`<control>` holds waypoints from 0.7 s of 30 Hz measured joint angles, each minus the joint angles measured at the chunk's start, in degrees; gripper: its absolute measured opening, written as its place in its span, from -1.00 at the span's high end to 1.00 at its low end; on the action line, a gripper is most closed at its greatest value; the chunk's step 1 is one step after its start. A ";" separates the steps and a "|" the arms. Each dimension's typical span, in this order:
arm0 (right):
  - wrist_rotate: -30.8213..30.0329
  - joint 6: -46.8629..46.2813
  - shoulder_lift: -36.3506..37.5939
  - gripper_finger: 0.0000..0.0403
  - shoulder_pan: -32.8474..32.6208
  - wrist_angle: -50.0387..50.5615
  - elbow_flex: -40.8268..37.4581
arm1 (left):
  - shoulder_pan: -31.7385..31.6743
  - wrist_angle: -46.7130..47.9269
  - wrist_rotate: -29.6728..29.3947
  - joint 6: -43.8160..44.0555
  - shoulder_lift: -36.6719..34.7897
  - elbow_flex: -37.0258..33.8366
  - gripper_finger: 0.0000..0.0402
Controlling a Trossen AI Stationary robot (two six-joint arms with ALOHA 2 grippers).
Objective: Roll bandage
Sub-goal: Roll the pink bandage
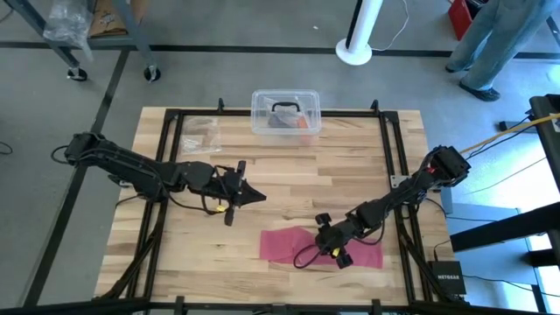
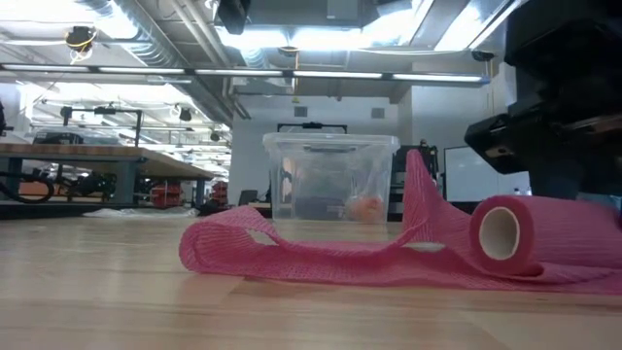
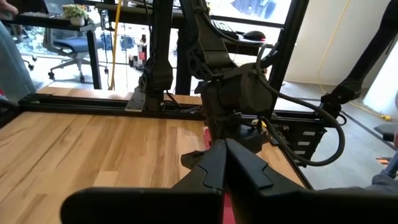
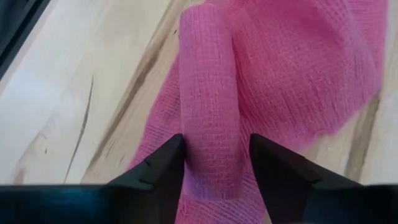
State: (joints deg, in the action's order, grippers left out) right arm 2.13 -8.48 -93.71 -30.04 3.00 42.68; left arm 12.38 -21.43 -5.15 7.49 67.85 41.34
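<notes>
While the bandage [image 4: 208,106] roll lies lengthwise between its fingers | right hand [image 4: 214,165] nearer, closing around the roll | left hand [image 1: 249,194] together, well apart

a clear plastic box [image 1: 285,112] with a black handle [image 1: 284,108] is set at the far edge of the wooden table [image 1: 289,188], something orange seen inside it. a small clear bag [image 1: 199,134] is laid to its left. a white pole base [image 1: 354,52] and a person's legs [image 1: 490,44] are seen on the floor beyond.
</notes>
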 joint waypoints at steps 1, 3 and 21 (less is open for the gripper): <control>0.02 0.14 0.00 0.19 0.00 0.03 0.00 | 0.00 0.00 0.02 0.02 0.00 0.00 1.00; 0.02 0.19 0.33 0.29 0.00 0.20 0.02 | 0.00 0.02 0.02 0.00 0.00 0.00 1.00; -9.15 5.62 7.30 0.65 0.09 21.37 12.71 | -0.02 -0.11 0.02 -1.90 0.00 0.00 1.00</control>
State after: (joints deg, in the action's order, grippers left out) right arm -7.02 -2.86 -86.41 -29.95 24.37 55.38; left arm 12.36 -21.54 -5.13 5.58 67.85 41.34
